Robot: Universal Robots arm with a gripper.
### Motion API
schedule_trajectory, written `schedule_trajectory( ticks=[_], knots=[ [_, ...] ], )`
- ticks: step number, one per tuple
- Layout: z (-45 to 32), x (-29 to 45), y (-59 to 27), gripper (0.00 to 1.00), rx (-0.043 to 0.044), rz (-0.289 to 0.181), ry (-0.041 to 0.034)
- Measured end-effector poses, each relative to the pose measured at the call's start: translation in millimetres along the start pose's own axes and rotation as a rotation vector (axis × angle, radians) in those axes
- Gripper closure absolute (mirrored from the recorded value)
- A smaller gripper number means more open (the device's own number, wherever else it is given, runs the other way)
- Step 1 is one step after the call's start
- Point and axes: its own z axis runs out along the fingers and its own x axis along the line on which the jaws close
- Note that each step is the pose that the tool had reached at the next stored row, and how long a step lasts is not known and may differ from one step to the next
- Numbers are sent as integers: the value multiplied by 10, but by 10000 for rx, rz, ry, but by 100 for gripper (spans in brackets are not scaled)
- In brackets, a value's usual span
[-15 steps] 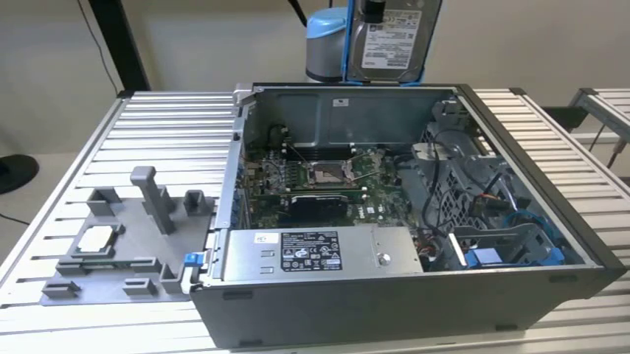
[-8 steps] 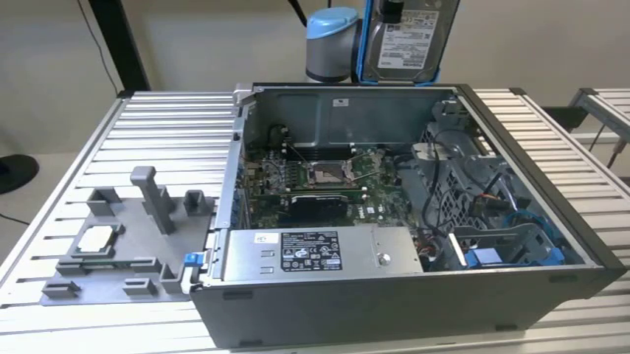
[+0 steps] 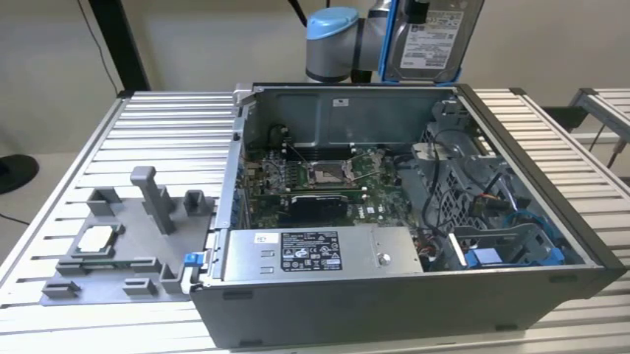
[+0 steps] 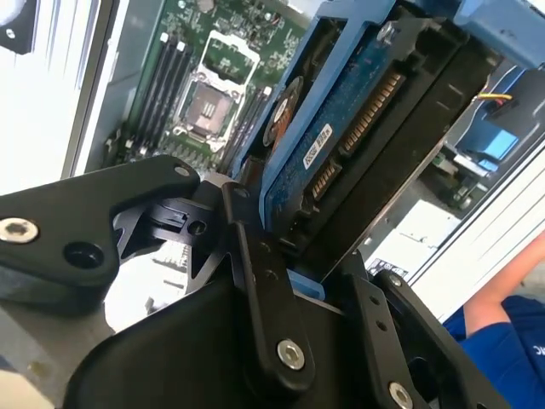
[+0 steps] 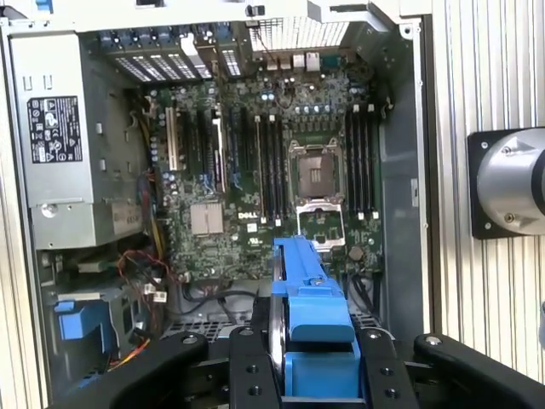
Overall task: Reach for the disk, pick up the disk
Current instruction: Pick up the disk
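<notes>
- Holding step: exterior view has the disk (image 3: 430,40) lifted upright above the open computer case's (image 3: 580,243) far edge.
- Second wrist view: gripper (image 4: 298,256) fingers clamped on its blue bracket.
- First wrist view: disk over motherboard (image 5: 247,179); pick-up judged essentially done, needing only a steady hold.

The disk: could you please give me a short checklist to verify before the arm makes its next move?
1. Gripper shut on the disk: ok.
2. Blue bracket sits between the fingers: ok.
3. Disk lifted above the computer case: ok.
4. Cable trailing from the disk: none.
5. A person's sleeve is near the case: not ok.
</notes>
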Motion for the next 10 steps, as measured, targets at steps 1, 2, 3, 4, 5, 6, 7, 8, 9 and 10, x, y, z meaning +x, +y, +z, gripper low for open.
schedule_trajectory(
  ticks=[1,2,3,4,5,6,7,8,9,10],
  knots=[
    [0,-3,-34,100,0,0,-1],
    [0,-6,-68,100,0,0,-1],
    [-1,-10,-102,100,0,0,-1],
    [-1,-13,-139,100,0,1,-1],
    [-2,-16,-172,100,0,0,-1],
    [-2,-19,-208,100,0,0,-1],
    [-2,-22,-237,100,0,0,-1],
    [-3,-25,-270,100,0,0,-1],
    [-3,-28,-301,100,0,0,-1],
    [-3,-30,-324,100,1,0,-2]
  ],
)
